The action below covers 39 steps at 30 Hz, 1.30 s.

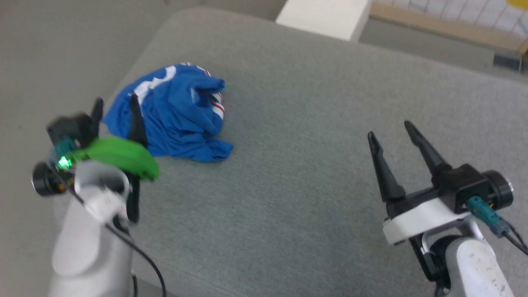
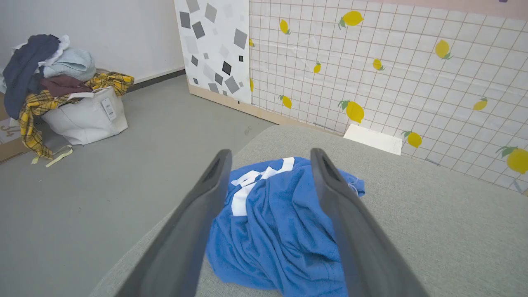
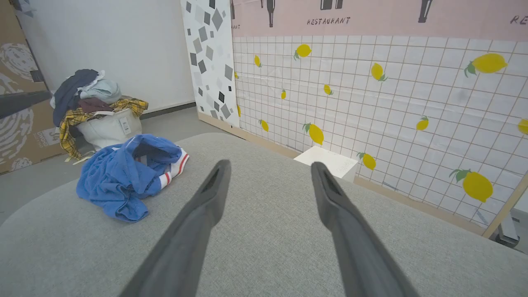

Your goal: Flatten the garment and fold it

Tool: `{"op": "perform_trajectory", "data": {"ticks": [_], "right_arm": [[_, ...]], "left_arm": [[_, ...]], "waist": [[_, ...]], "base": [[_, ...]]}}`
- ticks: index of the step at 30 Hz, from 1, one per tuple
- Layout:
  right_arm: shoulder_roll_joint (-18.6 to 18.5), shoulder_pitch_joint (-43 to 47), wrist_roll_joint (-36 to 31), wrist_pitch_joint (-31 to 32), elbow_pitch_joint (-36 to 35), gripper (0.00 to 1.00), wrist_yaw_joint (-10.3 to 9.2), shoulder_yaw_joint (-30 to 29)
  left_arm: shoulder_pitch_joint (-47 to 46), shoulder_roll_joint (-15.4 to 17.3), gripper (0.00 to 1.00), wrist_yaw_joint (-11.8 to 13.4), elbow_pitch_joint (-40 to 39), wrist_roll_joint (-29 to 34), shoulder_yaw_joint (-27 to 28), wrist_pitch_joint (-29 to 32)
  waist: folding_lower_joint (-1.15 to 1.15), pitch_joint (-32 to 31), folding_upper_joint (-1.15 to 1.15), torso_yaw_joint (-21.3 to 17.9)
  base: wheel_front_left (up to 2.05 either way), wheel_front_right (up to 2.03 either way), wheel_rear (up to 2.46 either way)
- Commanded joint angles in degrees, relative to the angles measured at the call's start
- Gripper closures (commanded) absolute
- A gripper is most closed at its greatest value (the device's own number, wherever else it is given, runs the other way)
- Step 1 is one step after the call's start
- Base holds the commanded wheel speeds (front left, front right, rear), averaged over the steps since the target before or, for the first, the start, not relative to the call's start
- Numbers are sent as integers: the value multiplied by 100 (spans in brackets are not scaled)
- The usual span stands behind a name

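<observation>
Standing wide apart, the left gripper's (image 1: 116,99) jaws frame the crumpled blue jersey (image 1: 181,115), which lies bunched near the grey padded table's (image 1: 309,123) far left corner. The right gripper (image 1: 389,128), equally spread and empty, hangs over the table's right side.

Pale arms (image 1: 82,247), dark fingers (image 1: 383,173)
Left gripper (image 1: 116,100) is wearing a green cover (image 1: 119,154); right gripper (image 1: 389,128) is trailing a teal-plugged cable (image 1: 507,233).

One garment (image 1: 177,119), one table (image 1: 309,156), one white box (image 1: 324,16) — one laundry bag (image 2: 88,119).
</observation>
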Motion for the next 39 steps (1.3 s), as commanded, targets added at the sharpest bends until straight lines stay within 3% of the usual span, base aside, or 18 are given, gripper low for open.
{"op": "perform_trajectory", "data": {"ticks": [1,5,10,16,20,22,23,26,32,39], "right_arm": [[-71,-151,-18,20,-70,0,-8,29],[-183,-413,-27,42,-194,0,-8,97],[-259,-588,-31,18,-321,0,-9,22],[-269,-653,4,-73,-344,0,-9,-14],[-213,-650,66,-181,-225,0,-10,-17],[-178,-625,99,-245,-140,0,-10,-13],[-159,-610,120,-284,-89,0,-10,-13],[-103,-540,179,-409,81,0,-10,-19],[6,-328,336,-732,406,0,-10,-35],[46,13,501,-873,605,0,-10,-168]], "left_arm": [[-335,103,0,-61,228,-130,50,99],[-1014,339,0,-272,903,-550,258,468],[-1537,557,0,-343,1705,-1043,469,1219],[-1777,723,0,-129,2515,-1640,728,2464],[-1650,752,0,162,2784,-1864,715,3439],[-1565,859,65,153,2756,-1895,630,3837],[-1527,966,100,155,2628,-1854,617,3806],[-1388,1265,100,128,2196,-1571,577,3278],[-1439,1660,100,278,1303,-1023,735,1492],[-1918,1764,100,152,487,-555,393,548]], "waist": [[0,824,0,-509],[0,1353,0,-828],[0,1807,0,-1071],[0,2043,0,-1173],[0,1892,0,-1163],[0,1723,0,-1139],[0,1611,0,-1128],[0,1186,0,-1138],[0,201,0,-1294],[0,-564,0,-1622]], "base": [[0,0,0],[0,0,0],[0,0,0],[0,0,0],[0,0,0],[0,0,0],[0,0,0],[0,0,0],[0,0,0],[0,0,0]]}}
